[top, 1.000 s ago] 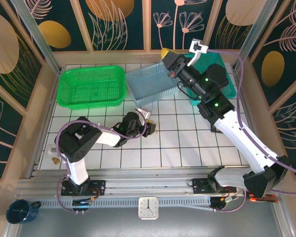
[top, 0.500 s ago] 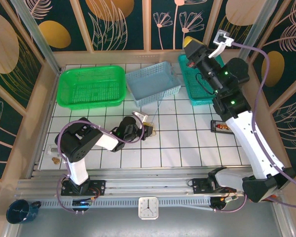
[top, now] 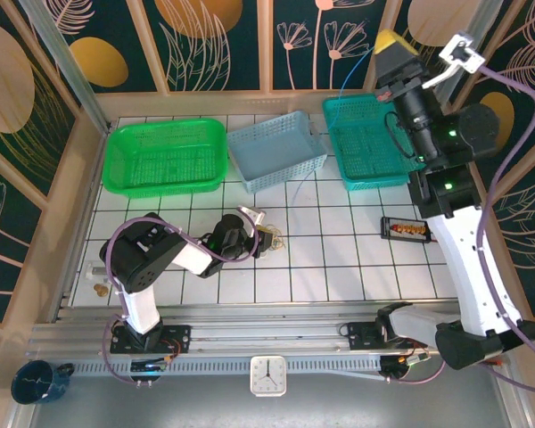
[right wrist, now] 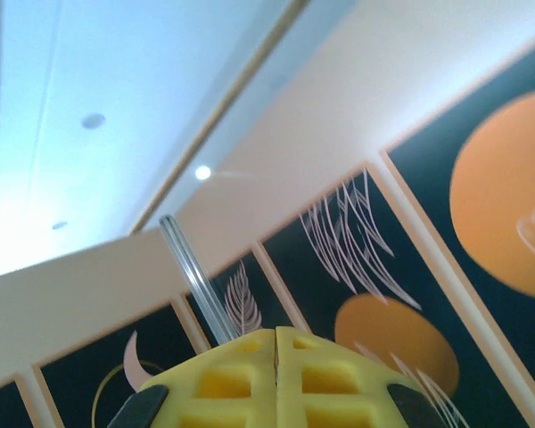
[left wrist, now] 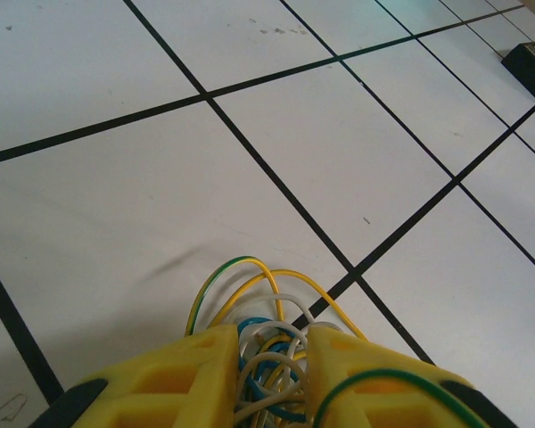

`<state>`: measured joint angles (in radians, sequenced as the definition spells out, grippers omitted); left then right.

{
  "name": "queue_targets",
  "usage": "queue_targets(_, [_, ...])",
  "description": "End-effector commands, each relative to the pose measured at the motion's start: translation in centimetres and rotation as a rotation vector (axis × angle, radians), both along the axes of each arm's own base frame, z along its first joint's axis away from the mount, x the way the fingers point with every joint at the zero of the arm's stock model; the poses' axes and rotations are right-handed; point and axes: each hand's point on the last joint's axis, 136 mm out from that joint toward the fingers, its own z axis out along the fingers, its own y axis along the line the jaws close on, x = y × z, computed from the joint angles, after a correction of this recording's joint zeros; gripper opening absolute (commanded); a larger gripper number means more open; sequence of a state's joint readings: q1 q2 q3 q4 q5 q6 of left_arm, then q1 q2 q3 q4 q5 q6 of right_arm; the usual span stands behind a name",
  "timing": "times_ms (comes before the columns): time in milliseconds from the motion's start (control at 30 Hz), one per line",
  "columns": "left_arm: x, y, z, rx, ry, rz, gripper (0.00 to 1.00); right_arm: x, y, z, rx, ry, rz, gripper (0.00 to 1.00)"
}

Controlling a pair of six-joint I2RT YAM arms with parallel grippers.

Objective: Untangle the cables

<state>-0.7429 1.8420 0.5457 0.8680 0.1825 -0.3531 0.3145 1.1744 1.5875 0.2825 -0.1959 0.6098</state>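
Three baskets — green [top: 165, 156], grey-blue [top: 276, 153], teal [top: 366, 143] — two arms, left [top: 138, 259] and right [top: 459, 234], one clock [top: 267, 375]

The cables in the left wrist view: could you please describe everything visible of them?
The cables are a small tangle of very thin, flexible wires: yellow, whitish, blue and one green-yellow. They are bunched between the yellow fingers of the left gripper, which press them from both sides. Several loops arch forward over a white tile, beside a black grout line.
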Motion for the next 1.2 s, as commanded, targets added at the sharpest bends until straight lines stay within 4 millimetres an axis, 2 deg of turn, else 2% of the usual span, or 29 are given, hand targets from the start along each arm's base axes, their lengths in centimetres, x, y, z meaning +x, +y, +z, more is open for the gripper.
queue_targets(0, [-1.9,1.4,-3.4,0.079,0.106,-0.004,0.25,-2.8,-1.7,4.1,0.045,-0.121,-0.02,0.0])
queue_targets(200, [-1.8,1.2,-3.1,0.069,0.102,-0.005,0.26,-1.4,-1.2,4.4,0.027,-0.107,-0.008,0.0])
queue_targets(367, [-1.5,0.6,-1.1,0.03,0.084,-0.013,0.35,0.4,-0.6,3.4,0.018,-0.08,0.002,0.0])
queue_targets(567, [-1.1,-0.6,3.4,-0.072,0.051,-0.024,0.53,2.4,0.0,2.5,0.015,-0.067,0.013,0.0])
queue_targets(600, [-0.9,-0.8,4.8,-0.101,0.035,-0.024,0.57,2.7,0.3,2.5,0.015,-0.066,0.021,0.0])
queue_targets(767, [-0.4,-1.0,9.1,-0.194,-0.01,0.006,0.82,4.8,1.3,2.0,0.018,-0.074,0.057,0.0])
queue_targets(933, [0.1,0.2,12.9,-0.253,-0.066,0.079,0.99,7.8,3.0,1.3,0.041,-0.093,0.141,0.0])
queue_targets(1167, [0.8,3.9,15.7,-0.269,-0.126,0.261,0.99,12.8,5.3,-0.5,0.085,-0.106,0.25,0.0])
